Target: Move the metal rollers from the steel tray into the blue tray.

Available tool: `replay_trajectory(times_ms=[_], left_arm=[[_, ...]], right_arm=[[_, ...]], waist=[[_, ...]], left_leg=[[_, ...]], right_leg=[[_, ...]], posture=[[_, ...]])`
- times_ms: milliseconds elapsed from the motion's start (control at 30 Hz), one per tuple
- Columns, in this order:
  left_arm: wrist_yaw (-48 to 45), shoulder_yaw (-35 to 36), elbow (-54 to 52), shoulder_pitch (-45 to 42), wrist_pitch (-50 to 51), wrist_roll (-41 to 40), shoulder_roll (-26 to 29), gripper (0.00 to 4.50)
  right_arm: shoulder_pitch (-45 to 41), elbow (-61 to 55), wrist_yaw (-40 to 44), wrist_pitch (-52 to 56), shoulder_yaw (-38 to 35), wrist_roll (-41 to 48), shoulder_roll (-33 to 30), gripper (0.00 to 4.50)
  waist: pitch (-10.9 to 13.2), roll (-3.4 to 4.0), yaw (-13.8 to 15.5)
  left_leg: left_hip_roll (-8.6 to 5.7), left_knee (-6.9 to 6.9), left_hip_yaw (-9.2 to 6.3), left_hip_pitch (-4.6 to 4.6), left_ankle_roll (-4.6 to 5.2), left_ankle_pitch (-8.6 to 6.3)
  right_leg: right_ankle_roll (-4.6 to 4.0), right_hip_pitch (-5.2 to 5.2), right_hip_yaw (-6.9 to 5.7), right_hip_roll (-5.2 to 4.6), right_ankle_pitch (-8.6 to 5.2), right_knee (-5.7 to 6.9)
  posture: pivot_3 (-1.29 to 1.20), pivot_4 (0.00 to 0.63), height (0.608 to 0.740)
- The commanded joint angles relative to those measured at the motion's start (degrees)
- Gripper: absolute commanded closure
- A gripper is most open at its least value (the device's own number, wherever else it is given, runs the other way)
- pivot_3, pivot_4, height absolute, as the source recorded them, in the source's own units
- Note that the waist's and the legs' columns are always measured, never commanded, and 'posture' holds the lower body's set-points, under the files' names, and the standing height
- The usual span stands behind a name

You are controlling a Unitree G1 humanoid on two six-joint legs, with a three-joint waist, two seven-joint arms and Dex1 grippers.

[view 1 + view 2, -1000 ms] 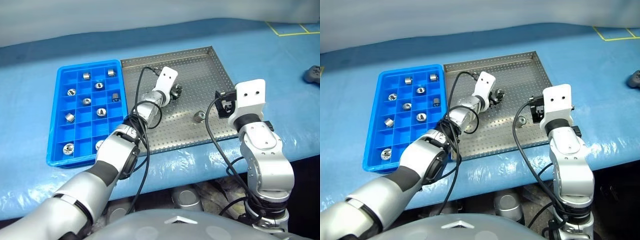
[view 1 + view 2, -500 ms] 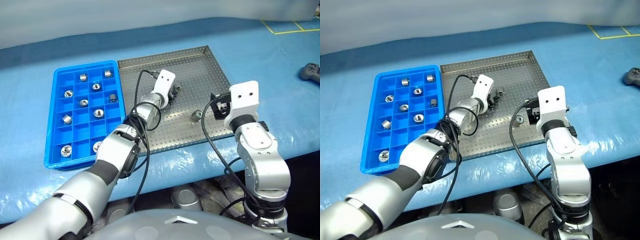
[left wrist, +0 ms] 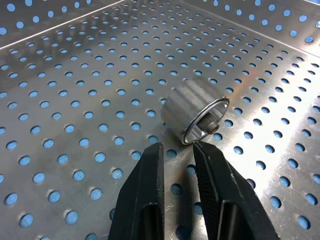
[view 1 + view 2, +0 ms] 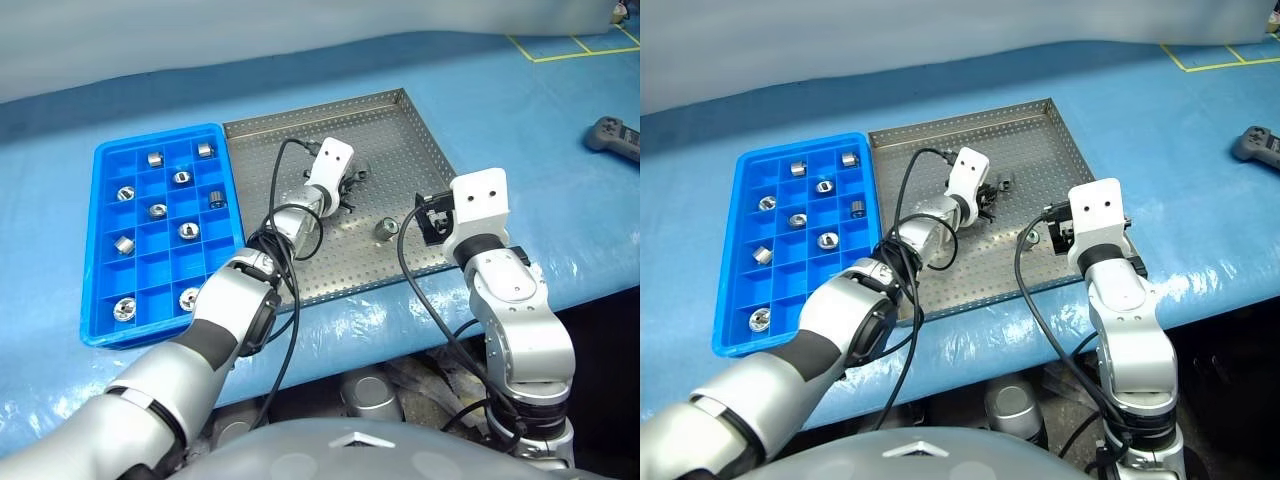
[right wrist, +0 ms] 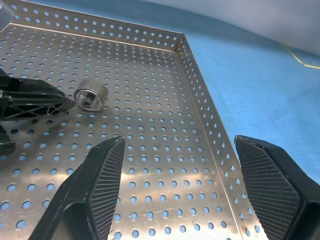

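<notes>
The steel tray (image 4: 400,130) lies on the blue covering, with the blue tray (image 4: 100,240) against its left side. Several metal rollers (image 4: 187,230) sit in the blue tray's compartments. My left gripper (image 3: 177,147) reaches low over the steel tray's middle, its fingers (image 3: 150,170) nearly together with nothing between them. One roller (image 3: 195,117) lies on its side just past the fingertips, touching or almost touching one tip. Another roller (image 4: 383,228) rests on the tray floor nearer the front. My right gripper (image 5: 180,142) hovers wide open over the tray's front right part.
A black controller (image 4: 610,135) lies on the covering far right, near yellow floor tape (image 4: 560,45). The steel tray's raised rim (image 5: 200,80) runs along the right. The table's front edge is just below the trays.
The left gripper's fingers have closed from wide open to nearly together, moving right over the tray along with the roller. The right arm has held still. The camera has swung, shifting the whole picture.
</notes>
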Motion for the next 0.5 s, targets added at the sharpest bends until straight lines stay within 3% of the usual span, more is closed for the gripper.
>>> replay_trajectory(times_ms=[33, 200, 300, 400, 500], left_arm=[[0.27, -0.52, -1.07, -0.62, -2.19, 0.55, -11.46, 3.54], [-0.88, -2.04, -2.07, 0.02, -3.46, 1.42, -10.54, 3.54], [-0.26, -1.63, -2.32, 0.26, -3.52, 0.78, -9.84, 2.98], [-1.92, -0.87, -3.98, 0.92, -2.97, -0.53, -8.76, 2.05], [-3.89, -0.45, -7.47, 2.22, -3.22, -1.80, -6.92, 2.05]], right_arm=[[-0.48, -0.50, 0.23, -1.78, 0.00, -0.13, -0.25, 0.80], [-0.51, 0.17, 0.31, -2.33, -0.09, -0.16, -0.31, 0.80], [-0.47, 0.67, 0.34, -2.61, 0.12, 0.02, 0.12, 0.80], [-0.28, 2.22, 0.35, -3.70, -0.97, 1.11, 1.80, 0.80], [-0.06, 6.08, -0.19, -6.28, -4.02, 2.35, 4.05, 0.80]], waist=[[0.00, 0.00, 0.02], [0.00, 0.00, 0.14], [0.00, 0.00, 0.15], [0.00, 0.00, 0.16], [0.00, 0.00, 0.22]], left_leg=[[0.00, 0.00, 0.00, -0.01, 0.00, 0.00], [0.00, 0.00, 0.00, 0.00, 0.00, 0.00], [0.00, 0.00, 0.00, 0.00, 0.00, 0.00], [0.00, 0.00, 0.00, 0.00, 0.00, 0.00], [0.00, 0.00, 0.00, 0.00, 0.00, 0.00]], right_leg=[[0.00, 0.00, 0.00, 0.00, 0.00, 0.00], [0.00, 0.00, 0.00, 0.00, 0.00, 0.00], [0.00, 0.00, 0.00, 0.00, 0.00, 0.00], [0.00, 0.00, 0.00, 0.00, 0.00, 0.01], [0.00, 0.00, 0.00, 0.00, 0.00, 0.02]], posture=[[-0.33, 0.150, 0.740], [-0.33, 0.150, 0.740], [-0.33, 0.150, 0.740], [-0.33, 0.150, 0.740], [-0.32, 0.150, 0.740]])
